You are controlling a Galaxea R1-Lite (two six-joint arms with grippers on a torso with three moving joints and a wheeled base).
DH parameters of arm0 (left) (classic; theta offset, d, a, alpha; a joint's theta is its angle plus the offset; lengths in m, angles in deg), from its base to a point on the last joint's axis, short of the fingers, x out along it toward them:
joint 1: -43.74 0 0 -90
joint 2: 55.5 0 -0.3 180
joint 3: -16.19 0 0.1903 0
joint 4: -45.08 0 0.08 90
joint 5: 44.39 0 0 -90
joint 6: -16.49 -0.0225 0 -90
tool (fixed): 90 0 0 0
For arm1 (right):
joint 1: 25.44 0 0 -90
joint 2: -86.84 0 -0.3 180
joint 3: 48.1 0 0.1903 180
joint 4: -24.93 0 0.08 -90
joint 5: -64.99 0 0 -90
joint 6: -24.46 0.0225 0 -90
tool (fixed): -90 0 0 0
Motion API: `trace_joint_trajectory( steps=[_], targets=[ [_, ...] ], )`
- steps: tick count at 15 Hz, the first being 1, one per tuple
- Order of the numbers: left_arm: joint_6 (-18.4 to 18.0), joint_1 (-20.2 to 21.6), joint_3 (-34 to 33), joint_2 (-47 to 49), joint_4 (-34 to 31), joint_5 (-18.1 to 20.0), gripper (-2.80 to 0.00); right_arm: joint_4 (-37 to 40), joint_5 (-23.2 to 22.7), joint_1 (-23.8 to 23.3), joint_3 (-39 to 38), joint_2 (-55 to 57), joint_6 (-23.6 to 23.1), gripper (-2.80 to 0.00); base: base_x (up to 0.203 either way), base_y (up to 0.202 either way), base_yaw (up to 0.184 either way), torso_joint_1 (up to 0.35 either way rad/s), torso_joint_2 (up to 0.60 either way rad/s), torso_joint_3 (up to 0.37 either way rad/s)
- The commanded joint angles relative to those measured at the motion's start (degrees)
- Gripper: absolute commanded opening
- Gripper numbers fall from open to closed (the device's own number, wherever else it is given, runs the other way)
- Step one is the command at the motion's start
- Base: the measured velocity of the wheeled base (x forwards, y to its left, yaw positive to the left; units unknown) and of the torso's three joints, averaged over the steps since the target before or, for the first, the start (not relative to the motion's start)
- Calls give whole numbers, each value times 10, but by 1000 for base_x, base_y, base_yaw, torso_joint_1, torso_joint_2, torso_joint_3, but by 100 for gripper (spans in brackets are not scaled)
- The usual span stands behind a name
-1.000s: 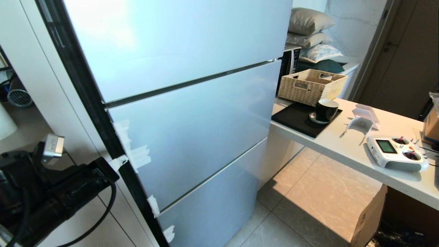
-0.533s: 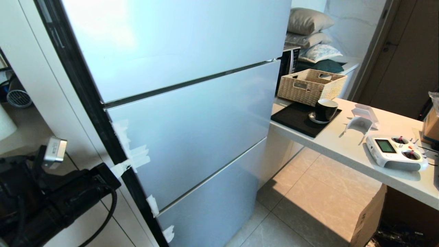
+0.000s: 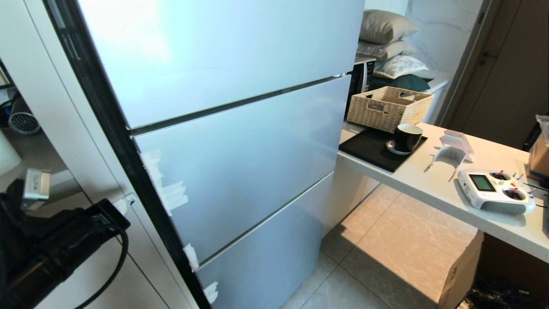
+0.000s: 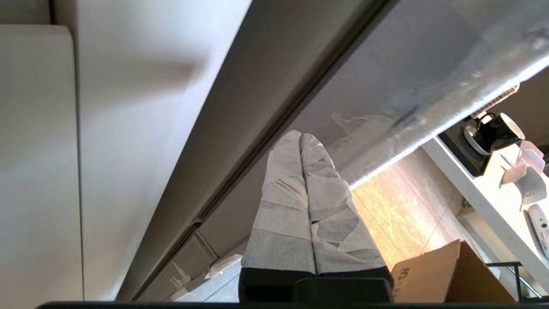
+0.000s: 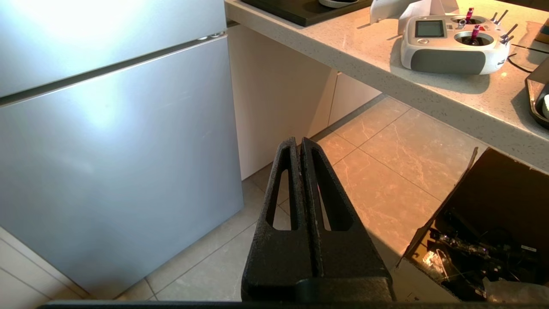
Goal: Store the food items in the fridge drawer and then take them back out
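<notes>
While both grippers stay pinched empty, left gripper (image 4: 301, 139) points seemingly at the fridge (image 3: 240, 141) edge.

A tall fridge (image 3: 223, 128) with pale blue door fronts stands shut, strips of white tape (image 3: 165, 189) stuck along its dark left edge. To its right a white surface (image 3: 433, 189) carries a black tray (image 3: 369, 148), a dark cup (image 3: 407, 136) on a saucer, a woven basket (image 3: 388, 107) and a white remote controller (image 3: 495, 191). Pillows (image 3: 386, 40) are stacked behind. A cardboard box (image 3: 461, 274) sits on the tiled floor (image 3: 386, 257).
</notes>
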Motion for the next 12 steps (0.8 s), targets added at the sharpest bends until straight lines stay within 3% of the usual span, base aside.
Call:
trace_joint_trajectory(
  steps=[1, 3, 5, 12],
  targets=[
    [3, 4, 6, 27, 4, 1, -280, 0, 0, 0, 0, 1, 0, -280, 0, 0, 0, 0, 0, 0],
    [27, 4, 34, 61, 11, 7, -280, 0, 0, 0, 0, 1, 0, -280, 0, 0, 0, 0, 0, 0],
    [52, 3, 49, 80, 16, 37, -280, 0, 0, 0, 0, 1, 0, -280, 0, 0, 0, 0, 0, 0],
    [77, -24, 33, 72, 16, 88, -280, 0, 0, 0, 0, 1, 0, -280, 0, 0, 0, 0, 0, 0]
  ],
)
